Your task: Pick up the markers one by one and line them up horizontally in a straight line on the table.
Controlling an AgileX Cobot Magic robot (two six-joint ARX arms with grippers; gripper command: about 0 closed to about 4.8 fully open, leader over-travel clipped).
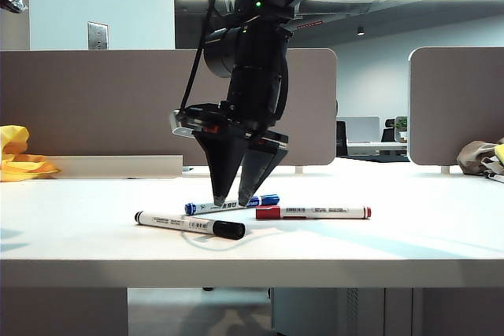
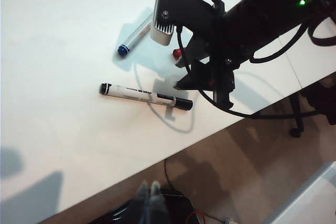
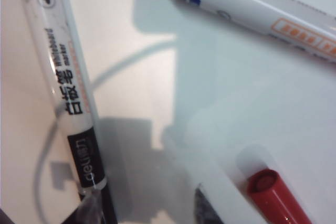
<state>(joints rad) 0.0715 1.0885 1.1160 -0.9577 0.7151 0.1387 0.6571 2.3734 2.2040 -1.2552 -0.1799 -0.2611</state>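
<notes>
We saw the right end effector (image 1: 233, 201) poised tip-down in front of the blue marker (image 1: 232, 206), its two fingers parted and holding nothing, their tips a little above the table. That marker lay on the white surface (image 1: 409, 234) with its long axis running roughly from 9 to 3 o'clock in the exterior view, slightly tilted. The red marker (image 1: 313, 212) lay just beside it toward 3 o'clock, near-parallel. The black marker (image 1: 189, 224) lay nearer the front edge, toward 7 o'clock from the fingertips, angled. We judged the right arm far nearer to all three. The left end effector (image 2: 149, 199) hung off the surface's front edge, clenched and empty, well apart from the pens.
</notes>
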